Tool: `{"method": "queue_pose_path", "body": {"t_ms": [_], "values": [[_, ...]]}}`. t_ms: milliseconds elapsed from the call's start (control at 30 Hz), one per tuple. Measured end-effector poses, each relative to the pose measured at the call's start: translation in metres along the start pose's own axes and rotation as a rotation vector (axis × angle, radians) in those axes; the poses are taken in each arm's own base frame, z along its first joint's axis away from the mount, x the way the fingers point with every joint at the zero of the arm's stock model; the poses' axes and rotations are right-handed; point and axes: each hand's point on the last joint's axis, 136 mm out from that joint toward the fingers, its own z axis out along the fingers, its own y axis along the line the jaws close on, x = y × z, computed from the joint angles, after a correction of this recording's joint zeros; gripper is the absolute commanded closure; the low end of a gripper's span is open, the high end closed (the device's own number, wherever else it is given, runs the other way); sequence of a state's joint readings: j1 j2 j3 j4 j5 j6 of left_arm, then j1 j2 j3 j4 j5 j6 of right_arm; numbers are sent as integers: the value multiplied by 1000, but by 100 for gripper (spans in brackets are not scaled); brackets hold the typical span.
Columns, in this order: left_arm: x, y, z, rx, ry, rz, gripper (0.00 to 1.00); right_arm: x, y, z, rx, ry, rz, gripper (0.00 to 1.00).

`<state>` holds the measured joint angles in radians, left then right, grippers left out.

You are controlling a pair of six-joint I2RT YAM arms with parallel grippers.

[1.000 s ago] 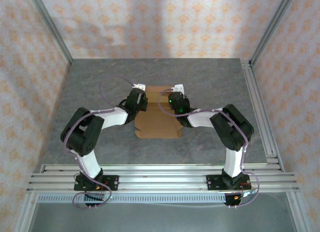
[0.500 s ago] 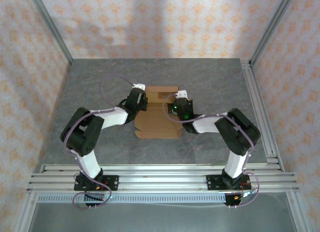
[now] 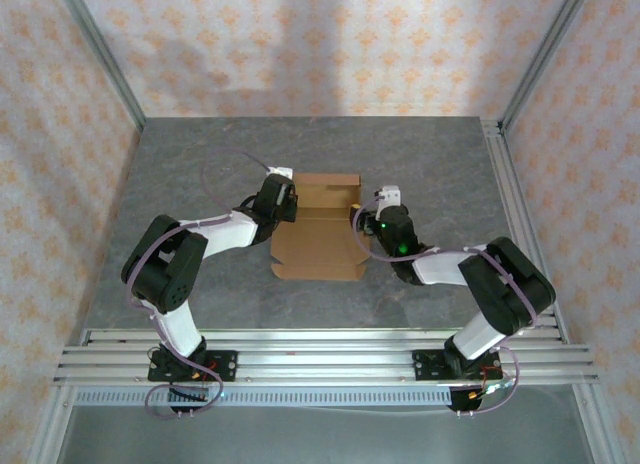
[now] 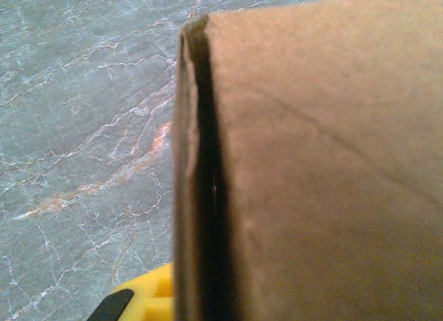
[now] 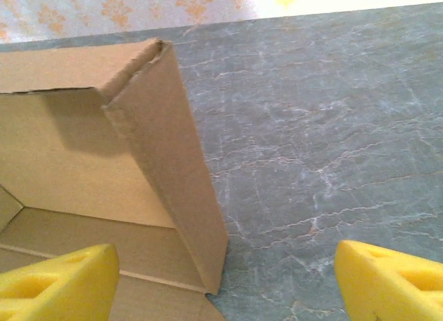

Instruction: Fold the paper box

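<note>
Brown, and sitting near the middle of the grey marbled worktop (image 3: 200, 164): looking down at the box (image 3: 315, 239) from above, between the two arms. Standing up along the far side and both short sides; lying flat toward the arm bases as a creased lid with an end flap.

Gripping the box at its far left corner with the left jaws, closed together on the left wall. Seeing that wall edge-on and very close from the left wrist, doubled over, with a dark slit running down the fold and bare worktop to its left. Pressing against the wall's outer face, low down, with one yellow pad (image 4: 149, 300).

Holding the right jaws wide apart, clamping nothing. Hanging just beside the box's right wall in the top view. Seeing both yellow pads from the right wrist at the bottom corners, the left pad (image 5: 55, 279) over the box floor and the right pad (image 5: 391, 279) over bare worktop. Standing between them, nearer the left pad, touching neither: the near end of the right wall, upright. Meeting the far wall at a creased corner further back and throwing shadow onto the inside face.
</note>
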<state>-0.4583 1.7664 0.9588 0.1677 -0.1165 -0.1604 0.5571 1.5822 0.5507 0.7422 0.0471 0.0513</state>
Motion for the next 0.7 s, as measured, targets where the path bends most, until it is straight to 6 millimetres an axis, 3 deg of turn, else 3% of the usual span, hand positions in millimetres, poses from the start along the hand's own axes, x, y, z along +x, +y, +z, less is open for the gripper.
{"method": "queue_pose_path", "body": {"t_ms": [200, 300, 400, 700], "values": [[0, -1, -1, 6, 10, 1, 100, -3, 8, 28, 31, 16, -32, 24], [0, -3, -2, 15, 26, -1, 100, 1, 12, 40, 70, 28, -65, 32], [1, -4, -2, 23, 33, 0, 100, 10, 13, 43, 102, 45, -92, 42], [1, -4, -2, 22, 39, 2, 100, 34, -3, 47, 187, 106, -132, 48]]}}
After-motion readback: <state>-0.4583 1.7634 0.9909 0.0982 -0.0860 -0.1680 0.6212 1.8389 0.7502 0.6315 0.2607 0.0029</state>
